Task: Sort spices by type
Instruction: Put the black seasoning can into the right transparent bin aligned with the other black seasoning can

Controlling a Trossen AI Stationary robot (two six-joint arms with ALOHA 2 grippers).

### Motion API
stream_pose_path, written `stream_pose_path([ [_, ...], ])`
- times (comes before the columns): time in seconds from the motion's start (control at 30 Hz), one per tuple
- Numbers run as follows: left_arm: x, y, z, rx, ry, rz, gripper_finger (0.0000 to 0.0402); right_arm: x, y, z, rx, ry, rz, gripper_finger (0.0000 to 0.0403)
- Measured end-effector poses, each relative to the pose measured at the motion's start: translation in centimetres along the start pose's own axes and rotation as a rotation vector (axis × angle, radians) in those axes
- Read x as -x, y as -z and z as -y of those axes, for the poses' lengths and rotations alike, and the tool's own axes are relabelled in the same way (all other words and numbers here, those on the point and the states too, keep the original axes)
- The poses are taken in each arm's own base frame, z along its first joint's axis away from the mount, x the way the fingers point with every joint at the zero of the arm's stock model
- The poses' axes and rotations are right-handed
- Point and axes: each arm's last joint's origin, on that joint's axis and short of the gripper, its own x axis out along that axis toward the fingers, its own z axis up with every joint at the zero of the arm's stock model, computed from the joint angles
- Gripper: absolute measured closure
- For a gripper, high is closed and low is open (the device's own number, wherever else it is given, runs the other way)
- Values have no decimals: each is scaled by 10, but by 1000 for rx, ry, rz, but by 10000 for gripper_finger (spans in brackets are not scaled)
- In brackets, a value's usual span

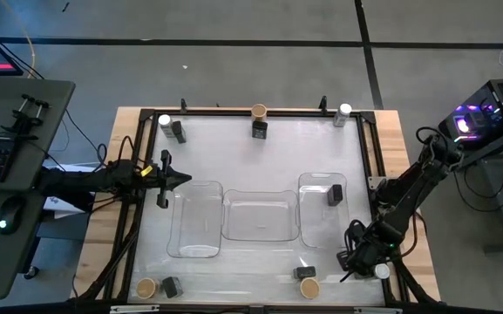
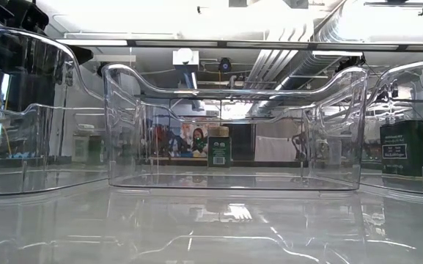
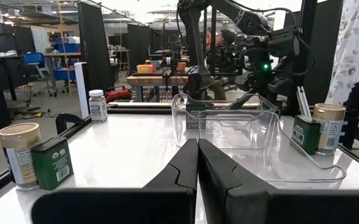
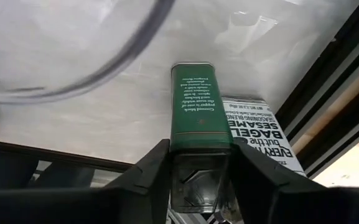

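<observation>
At the table's left edge the left gripper (image 1: 174,180) is held idle, its fingers pressed together on nothing, just beside the left tray (image 1: 195,219). Three clear trays are set in a row at mid-table; the left one and the middle tray (image 1: 256,215) appear empty, while a single black tin (image 1: 335,194) is seen inside the right tray (image 1: 321,209). The other spices are left in small groups at the table's corners and edges, well apart. At the near right corner, the right gripper (image 4: 201,171) is clamped on a green tin (image 4: 196,107), beside a white-lidded jar (image 1: 382,271) standing at the frame. A slip is judged possible, since the tin is held only at one end. The neighbouring jar could be knocked as the tin is lifted.
</observation>
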Motion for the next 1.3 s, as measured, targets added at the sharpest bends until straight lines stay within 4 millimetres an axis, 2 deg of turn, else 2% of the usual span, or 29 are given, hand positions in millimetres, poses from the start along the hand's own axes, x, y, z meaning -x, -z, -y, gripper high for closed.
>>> stream_pose_path([
  [0.13, 0, 0, 0, 0, 0, 0, 401, 10, 7, -5, 52, -31, -13, 273],
  [0.27, 0, 0, 0, 0, 0, 0, 401, 33, 15, -8, 116, -76, -34, 273],
  [0.47, 0, 0, 0, 0, 0, 0, 401, 99, 24, -15, 275, -357, 5, 273],
  [0.57, 0, 0, 0, 0, 0, 0, 401, 134, 17, -12, 302, -486, 128, 273],
  [0.7, 0, 0, 0, 0, 0, 0, 401, 159, -14, -4, 220, -501, 390, 273],
  [0.83, 0, 0, 0, 0, 0, 0, 402, 164, -56, 0, 122, -375, 528, 273],
  [1.03, 0, 0, 0, 0, 0, 0, 402, 161, -113, -8, 29, -210, 515, 273],
  [1.3, 0, 0, 0, 0, 0, 0, 401, 148, -160, -29, 11, -64, 425, 273],
])
